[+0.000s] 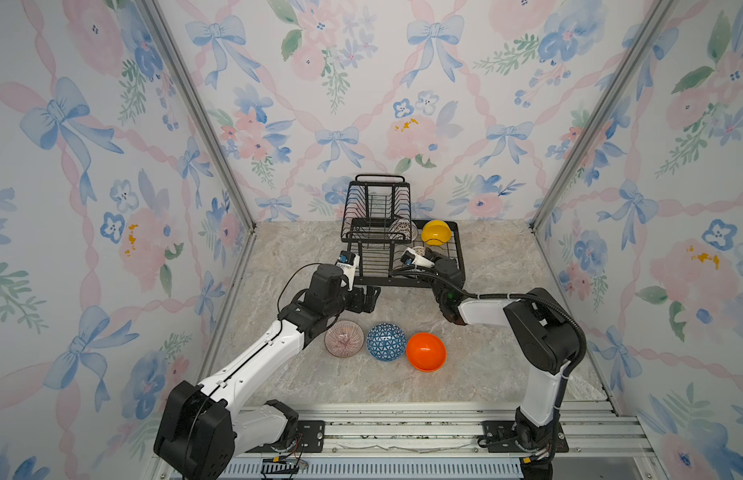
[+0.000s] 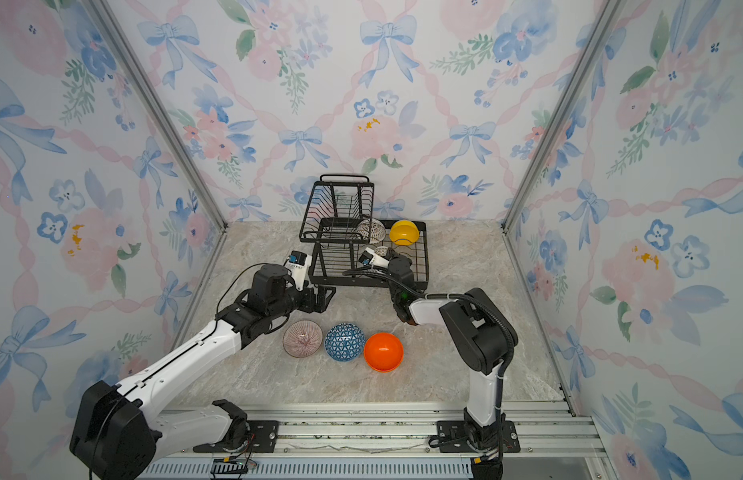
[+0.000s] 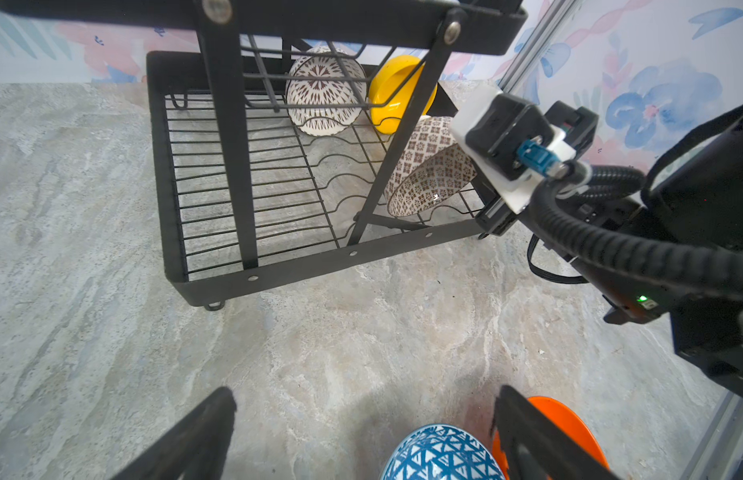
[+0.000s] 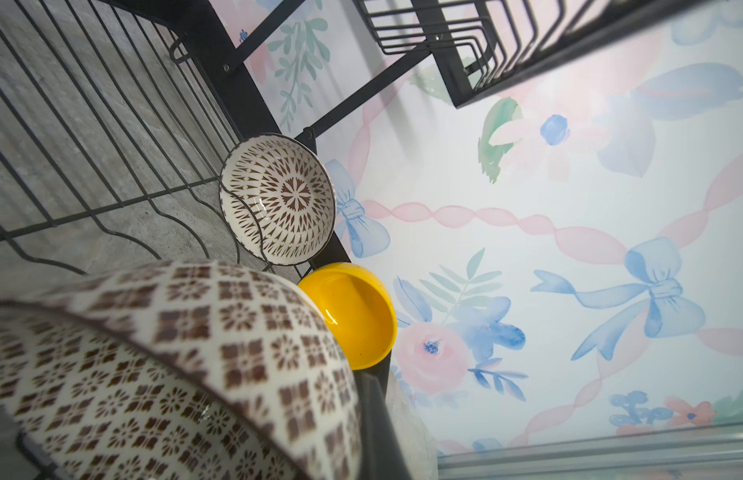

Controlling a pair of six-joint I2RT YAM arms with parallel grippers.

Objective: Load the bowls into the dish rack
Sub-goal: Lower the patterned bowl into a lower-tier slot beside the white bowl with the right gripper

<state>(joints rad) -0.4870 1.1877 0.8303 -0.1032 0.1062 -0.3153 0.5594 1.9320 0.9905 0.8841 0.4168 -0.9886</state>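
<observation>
I am holding the tile-patterned white bowl [image 3: 428, 174] on edge in the dish rack [image 3: 320, 266] tray, with the right gripper [image 1: 431, 254] clamped on it, near the yellow bowl [image 1: 436, 232]. The left gripper [image 3: 365, 399] is hovering with its jaws wide apart high above the table, between the rack and the blue triangle bowl [image 1: 386, 342].

Booth of flowered wallpaper walls [image 1: 403, 83] with blue bows and pink ribbons
Grey-beige marbled, perhaps stone, tabletop [image 1: 507, 270]; silvery metal corner posts [image 1: 205, 124]
</observation>
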